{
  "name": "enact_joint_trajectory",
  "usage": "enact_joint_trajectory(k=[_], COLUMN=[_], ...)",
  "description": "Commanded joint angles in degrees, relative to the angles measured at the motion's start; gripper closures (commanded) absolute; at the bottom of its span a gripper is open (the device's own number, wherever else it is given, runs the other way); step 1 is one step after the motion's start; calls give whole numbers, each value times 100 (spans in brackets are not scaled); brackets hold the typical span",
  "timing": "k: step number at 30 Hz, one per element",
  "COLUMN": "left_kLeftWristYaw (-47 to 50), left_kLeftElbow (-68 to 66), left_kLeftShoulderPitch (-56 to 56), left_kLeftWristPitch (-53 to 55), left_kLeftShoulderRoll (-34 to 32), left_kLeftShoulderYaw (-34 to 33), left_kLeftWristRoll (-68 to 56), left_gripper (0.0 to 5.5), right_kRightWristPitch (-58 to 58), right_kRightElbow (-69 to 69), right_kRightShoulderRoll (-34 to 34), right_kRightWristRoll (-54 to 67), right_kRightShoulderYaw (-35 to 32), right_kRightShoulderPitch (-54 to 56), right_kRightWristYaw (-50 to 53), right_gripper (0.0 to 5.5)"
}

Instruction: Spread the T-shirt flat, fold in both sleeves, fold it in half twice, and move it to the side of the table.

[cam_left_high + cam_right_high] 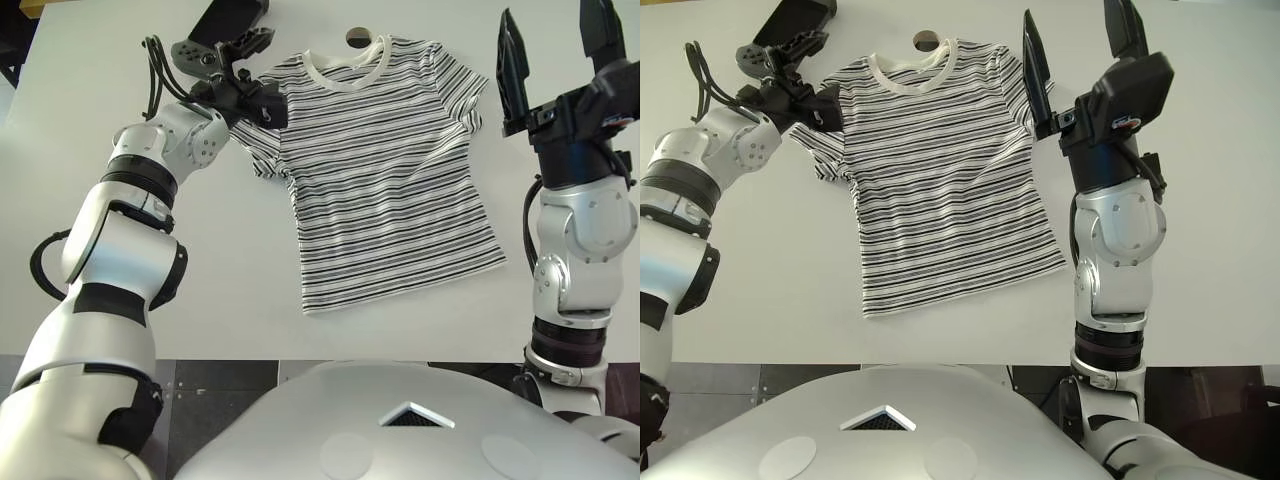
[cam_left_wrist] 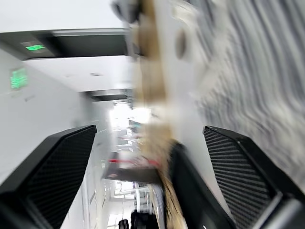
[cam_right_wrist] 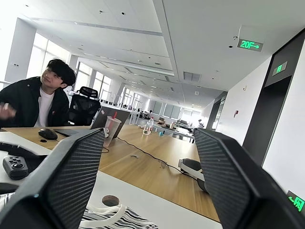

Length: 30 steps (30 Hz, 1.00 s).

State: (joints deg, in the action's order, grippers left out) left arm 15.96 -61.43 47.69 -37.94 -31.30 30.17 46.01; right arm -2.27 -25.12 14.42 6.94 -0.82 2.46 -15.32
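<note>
I think T-shirt [image 1: 385, 170] is soft, light: pinch sleeve [image 1: 262, 150] hem, just beside left gripper [image 1: 248, 32]. It's wide open, empty; right gripper [image 1: 553, 40] too.

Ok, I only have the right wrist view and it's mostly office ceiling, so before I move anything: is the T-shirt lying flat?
Observer: Yes, the T-shirt lies spread on the white table, with its collar away from the robot.
Operator: Are the sleeves folded in?
Observer: No. The right sleeve lies out flat, and the left sleeve lies mostly flat too.
Operator: Where is the other arm?
Observer: The left claw is open beside the shirt's left shoulder and holds nothing.
</note>
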Motion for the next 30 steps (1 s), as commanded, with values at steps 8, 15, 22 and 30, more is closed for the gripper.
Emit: enact_joint_trajectory(k=[8,15,22,30], left_kLeftWristYaw=[-852,-281,-400,-583], left_kLeftElbow=[5486,5543,5368,5195], left_kLeftShoulderPitch=[-3979,-3865,-3778,-3840], left_kLeftWristPitch=[647,920,788,721], left_kLeftShoulderRoll=[323,1113,1413,1520], left_kLeftShoulderYaw=[-1167,-2642,-3049,-3286], left_kLeftWristRoll=[-2372,-3433,-3610,-3761], left_gripper=[133,133,133,133], right_kRightWristPitch=[-1451,-2110,-1950,-1847], right_kRightElbow=[1313,1438,1447,118], right_kRightShoulderRoll=[3054,3555,3497,3719], right_kRightWristRoll=[-2986,-4016,-4410,-4077], right_kRightShoulderYaw=[-192,378,179,-1241], right_kRightShoulderPitch=[-1806,-2784,-2701,-2575], right_kRightWristYaw=[-684,-1032,-417,-541], right_gripper=[206,206,206,206])
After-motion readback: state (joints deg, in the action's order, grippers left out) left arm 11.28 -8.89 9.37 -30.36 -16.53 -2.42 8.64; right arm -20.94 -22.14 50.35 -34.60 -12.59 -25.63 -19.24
